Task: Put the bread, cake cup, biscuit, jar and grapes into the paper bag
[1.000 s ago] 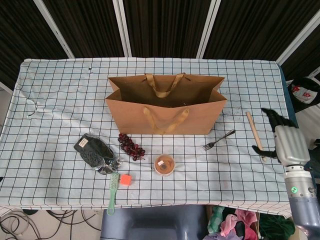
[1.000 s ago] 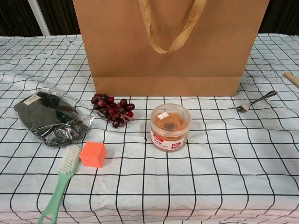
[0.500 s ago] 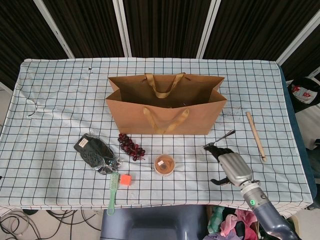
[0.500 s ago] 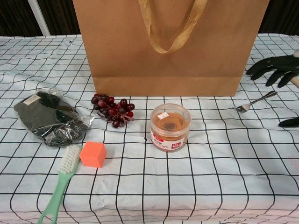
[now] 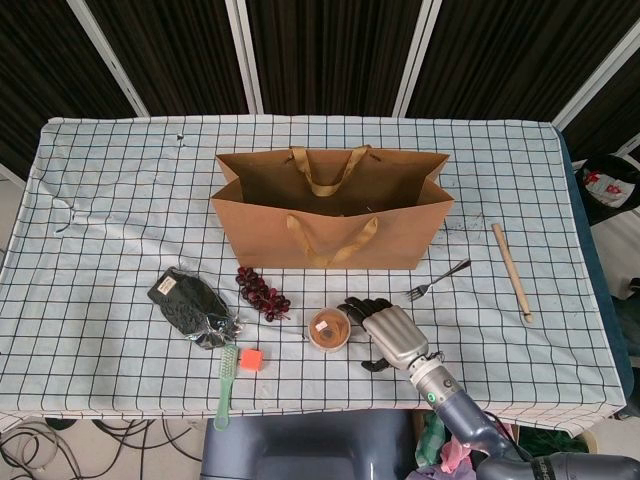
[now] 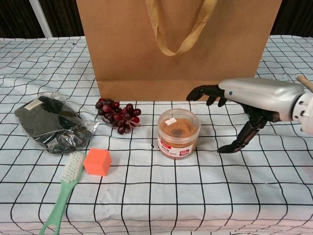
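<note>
The clear plastic jar (image 5: 329, 329) (image 6: 178, 133) with a red label stands on the cloth in front of the brown paper bag (image 5: 332, 206) (image 6: 176, 46). My right hand (image 5: 388, 331) (image 6: 244, 100) hovers just right of the jar, fingers spread and holding nothing. Its fingertips (image 6: 195, 92) reach over the jar's right side without touching it. A bunch of dark red grapes (image 5: 262, 292) (image 6: 118, 114) lies left of the jar. My left hand is out of both views.
A dark packet in clear wrap (image 5: 192, 305) (image 6: 53, 123) lies at the left. An orange cube (image 5: 250, 358) (image 6: 97, 161) and a green brush (image 5: 226, 385) (image 6: 63, 190) sit near the front edge. A fork (image 5: 438, 279) and a wooden stick (image 5: 510, 266) lie right of the bag.
My right hand has swept in from the table's right edge toward the left, ending beside the jar. Nothing on the table has moved.
</note>
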